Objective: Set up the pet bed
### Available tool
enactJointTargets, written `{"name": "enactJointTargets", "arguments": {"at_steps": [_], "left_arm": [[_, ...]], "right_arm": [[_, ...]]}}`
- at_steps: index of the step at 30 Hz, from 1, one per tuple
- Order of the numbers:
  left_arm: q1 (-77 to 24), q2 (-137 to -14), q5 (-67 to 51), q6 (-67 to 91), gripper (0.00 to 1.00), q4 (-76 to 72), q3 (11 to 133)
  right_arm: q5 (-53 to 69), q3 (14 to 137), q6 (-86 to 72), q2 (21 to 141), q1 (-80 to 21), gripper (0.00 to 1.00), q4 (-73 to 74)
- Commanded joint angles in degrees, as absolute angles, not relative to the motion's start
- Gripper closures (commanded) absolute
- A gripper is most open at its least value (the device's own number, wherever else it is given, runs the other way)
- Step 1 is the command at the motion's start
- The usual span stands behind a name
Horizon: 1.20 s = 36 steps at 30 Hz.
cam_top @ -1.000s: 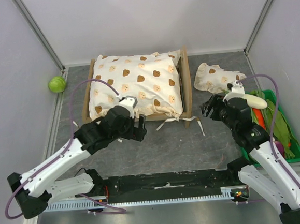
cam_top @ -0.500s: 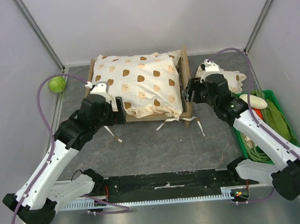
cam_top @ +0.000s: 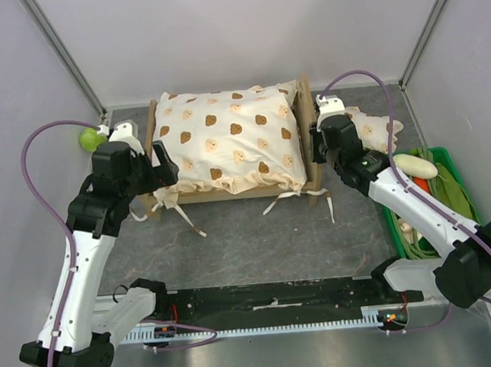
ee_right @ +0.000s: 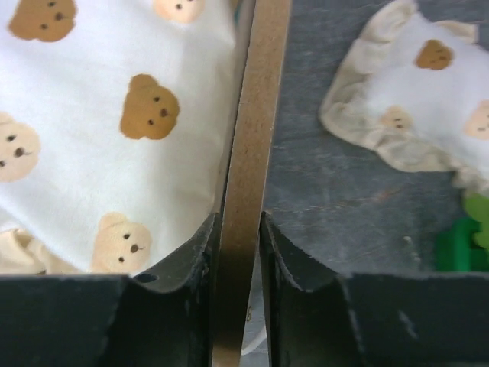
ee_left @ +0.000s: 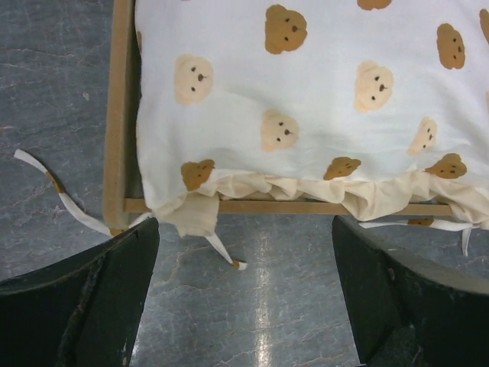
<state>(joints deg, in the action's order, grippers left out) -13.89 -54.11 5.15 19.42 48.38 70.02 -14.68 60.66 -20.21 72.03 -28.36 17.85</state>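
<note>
Wood-framed bed (cam_top: 303,111) stands between the two arms, with the cushion (cam_top: 229,142) already lying in it, filling the frame edge to edge, frill spilling over the near rail. Ties (cam_top: 285,199) trail loose on the table just off the bed's near side, none knotted that I can see. Pillow (cam_top: 373,127) lies off the bed's right side, apart from it, not yet placed. Judgement: cushion step looks done; the pillow, and perhaps the ties, remain. Right claw (ee_right: 238,223) sits astride the bed's right end board, one finger inside by the cushion and one outside, both pressed to the wood: clenched on the board, grasping the bed. Left claw (ee_left: 244,228) hangs over the bed's near-left corner, spread wide and holding nothing. The near rail and the cushion frill show in the gap between its fingers, below it, not touching as far as I can tell. Likely the right is steadying or shifting the frame.
</note>
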Motion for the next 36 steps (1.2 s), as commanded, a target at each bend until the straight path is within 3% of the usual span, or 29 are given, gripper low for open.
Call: {"name": "enactJointTargets", "arguments": {"at_steps": [1,4,5,9,12,19,30,32,36], "left_arm": [[-13.3,-52.7,3.1,17.1,0.00,49.4,69.8],[-13.2,-52.5,3.2,16.5,0.01,50.2,70.1],[-13.1,-52.0,3.3,16.3,0.01,50.4,70.4],[-13.0,-51.0,3.6,15.3,0.01,50.9,70.8],[-13.0,-50.2,3.3,15.0,0.01,50.9,70.7],[-13.1,-48.1,3.5,13.9,0.01,52.6,70.6],[-13.0,-46.1,3.8,12.1,0.00,53.4,70.8],[-13.0,-45.6,4.0,11.9,0.00,53.5,70.6],[-13.1,-45.5,4.0,11.8,0.00,53.8,70.5]], "right_arm": [[-18.2,63.5,-7.3,71.2,-26.6,0.76,16.0],[-15.5,63.9,-1.2,70.9,-23.8,0.98,15.5],[-10.7,63.6,1.6,70.6,-23.1,1.00,15.1],[-3.5,63.8,12.8,70.6,-21.8,1.00,14.7],[11.0,63.0,23.6,71.3,-19.3,0.99,12.0],[24.1,66.9,35.9,75.8,-11.1,1.00,12.4],[40.4,77.2,53.9,87.4,-7.3,1.00,16.0],[38.9,79.2,48.3,90.6,-7.5,0.91,10.7],[31.0,82.9,37.6,93.3,-7.6,0.43,7.1]]}}
